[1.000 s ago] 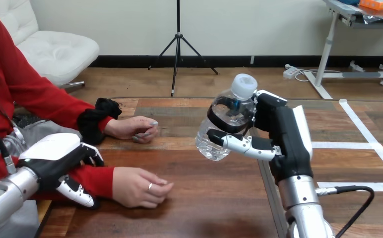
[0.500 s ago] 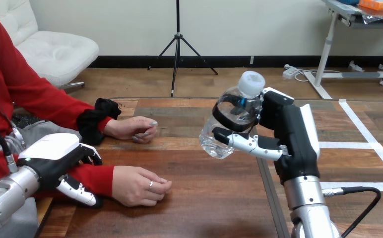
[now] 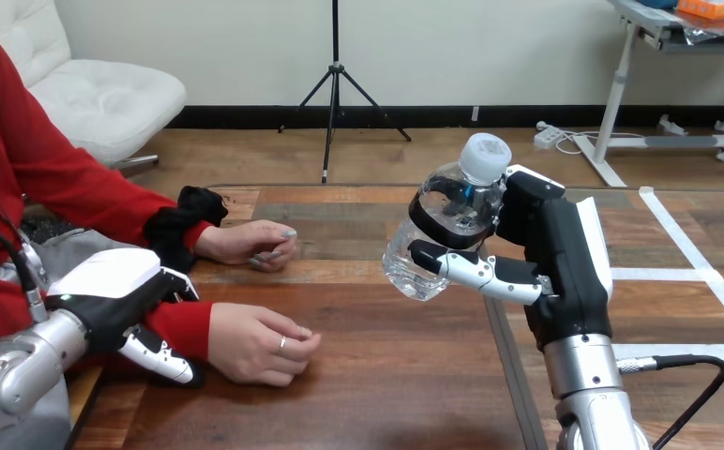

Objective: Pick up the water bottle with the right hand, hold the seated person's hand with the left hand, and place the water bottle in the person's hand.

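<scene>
Holding the clear water bottle (image 3: 433, 239) up in the air over the wooden table (image 3: 386, 375), the right hand (image 3: 550, 267) is standing at the right side of the head view, on top of its upright silver forearm. Its fingers (image 3: 430, 223) are wrapping round the upper part of the bottle, and its thumb (image 3: 466, 269) is lying across the body lower down, so the grip is closing fully on the bottle. The bottle is tilting: its white cap (image 3: 486, 155) is pointing up and to the right, and its base is pointing down and to the left. It is not touching the table, and it is hanging well apart from both hands of the person, to the right of them.

At the lower left, the left hand (image 3: 114, 295) is lying over the person's wrist (image 3: 185, 328), which a red sleeve is covering. Its fingers are curling over the far side of the sleeve and its thumb (image 3: 163, 361) is reaching along the near side, so it is clasping the wrist between them. The person's near hand (image 3: 260, 345) is resting on the table just beyond this grip, with its fingers loosely curled and the knuckles up. The person's far hand (image 3: 250, 244) is resting on the table farther back, also loosely curled, and is touching neither robot hand.
</scene>
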Tool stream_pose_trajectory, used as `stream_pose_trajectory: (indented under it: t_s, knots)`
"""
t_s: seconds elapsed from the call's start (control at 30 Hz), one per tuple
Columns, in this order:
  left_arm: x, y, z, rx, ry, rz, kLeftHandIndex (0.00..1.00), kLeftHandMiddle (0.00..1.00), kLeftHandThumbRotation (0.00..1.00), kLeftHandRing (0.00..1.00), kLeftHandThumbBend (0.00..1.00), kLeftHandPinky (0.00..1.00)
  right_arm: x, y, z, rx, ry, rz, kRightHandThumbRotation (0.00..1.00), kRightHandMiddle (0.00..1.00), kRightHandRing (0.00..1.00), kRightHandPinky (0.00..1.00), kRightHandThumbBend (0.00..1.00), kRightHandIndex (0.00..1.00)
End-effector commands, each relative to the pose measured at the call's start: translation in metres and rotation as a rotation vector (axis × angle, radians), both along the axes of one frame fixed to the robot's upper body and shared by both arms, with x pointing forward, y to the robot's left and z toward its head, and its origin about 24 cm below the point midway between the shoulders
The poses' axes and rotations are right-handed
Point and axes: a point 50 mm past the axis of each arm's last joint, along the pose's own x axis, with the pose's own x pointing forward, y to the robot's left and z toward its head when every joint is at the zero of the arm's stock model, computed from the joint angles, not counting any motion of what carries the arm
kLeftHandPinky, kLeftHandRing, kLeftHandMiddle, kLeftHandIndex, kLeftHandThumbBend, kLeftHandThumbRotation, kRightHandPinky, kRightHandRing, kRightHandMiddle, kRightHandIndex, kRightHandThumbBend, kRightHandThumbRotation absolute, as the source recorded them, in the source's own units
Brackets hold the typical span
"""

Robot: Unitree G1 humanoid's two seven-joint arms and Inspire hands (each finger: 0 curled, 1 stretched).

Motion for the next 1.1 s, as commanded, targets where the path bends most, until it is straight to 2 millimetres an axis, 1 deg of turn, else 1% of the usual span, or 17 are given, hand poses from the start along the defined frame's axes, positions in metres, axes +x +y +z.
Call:
stream_pose_trajectory:
  t_s: [0.0,0.27,0.3,0.57,0.87,1.07]
  knots:
    - [0.0075,-0.0135,0.0,-0.012,-0.007,-0.025,0.59,0.57,0.37,0.52,1.0,0.47,0.0056,0.0012,0.0297,0.029,-0.137,-0.001,0.0,0.47,0.33,0.27,0.86,0.48]
    - [0.0074,-0.0169,-0.0021,-0.011,-0.001,-0.039,0.54,0.52,0.33,0.46,0.99,0.42,0.0058,0.0012,0.0298,0.022,-0.14,-0.006,0.0,0.47,0.34,0.27,0.86,0.48]
    - [0.0073,-0.0174,-0.0024,-0.011,-0.003,-0.041,0.52,0.5,0.32,0.44,0.98,0.39,0.0059,0.0012,0.0298,0.023,-0.14,-0.007,0.0,0.47,0.34,0.27,0.86,0.48]
    - [0.0072,-0.021,-0.0033,-0.019,-0.006,-0.058,0.47,0.44,0.28,0.38,0.94,0.33,0.0068,0.0019,0.0295,0.033,-0.138,-0.003,0.0,0.46,0.34,0.27,0.86,0.48]
    - [0.0071,-0.0227,-0.0014,-0.036,-0.024,-0.074,0.42,0.4,0.23,0.34,0.89,0.28,0.0069,0.0033,0.0282,0.033,-0.131,0.009,0.0,0.46,0.33,0.27,0.86,0.48]
    - [0.007,-0.023,0.0007,-0.047,-0.037,-0.085,0.4,0.39,0.22,0.33,0.86,0.27,0.0072,0.0047,0.0275,0.022,-0.131,0.007,0.0,0.46,0.33,0.27,0.87,0.48]
